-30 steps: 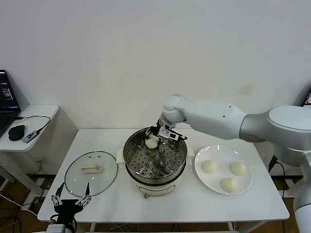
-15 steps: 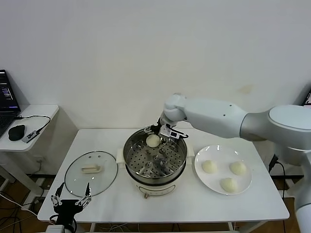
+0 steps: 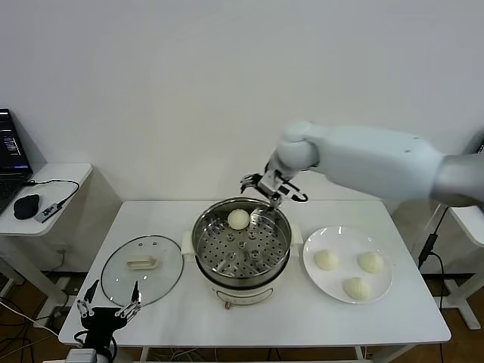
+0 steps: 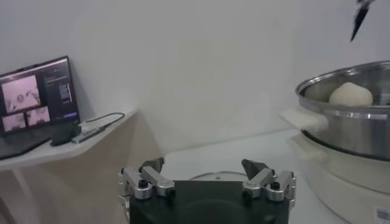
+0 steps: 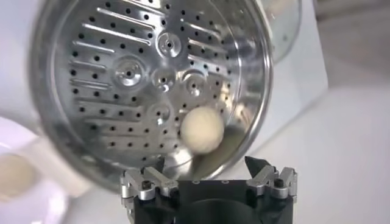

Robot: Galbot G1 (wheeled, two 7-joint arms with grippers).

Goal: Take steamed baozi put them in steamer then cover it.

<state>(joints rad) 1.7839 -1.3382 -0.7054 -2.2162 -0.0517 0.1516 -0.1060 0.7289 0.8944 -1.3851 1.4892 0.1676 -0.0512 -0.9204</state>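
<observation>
The steamer (image 3: 242, 278) stands mid-table, a shiny steel pot with a perforated tray. One cream-white baozi (image 3: 239, 219) rests on the tray at the far side, also visible in the right wrist view (image 5: 202, 129) and left wrist view (image 4: 350, 94). My right gripper (image 3: 270, 186) hovers open and empty just above the pot's far rim, apart from that bun. Three more baozi (image 3: 326, 259) (image 3: 370, 262) (image 3: 356, 287) lie on a white plate (image 3: 344, 240) to the right. The glass cover (image 3: 142, 270) lies flat on the table left of the pot. My left gripper (image 3: 106, 308) waits open near the front-left table edge.
A side desk (image 3: 53, 181) at the far left carries a laptop (image 3: 9, 155), a mouse (image 3: 26, 206) and a cable. The white table (image 3: 378, 325) runs on to the right of the plate. A wall stands close behind.
My right gripper opened and let go of the baozi, then lifted and drew back to the right. The bun now sits on the tray. The left arm barely moved.
</observation>
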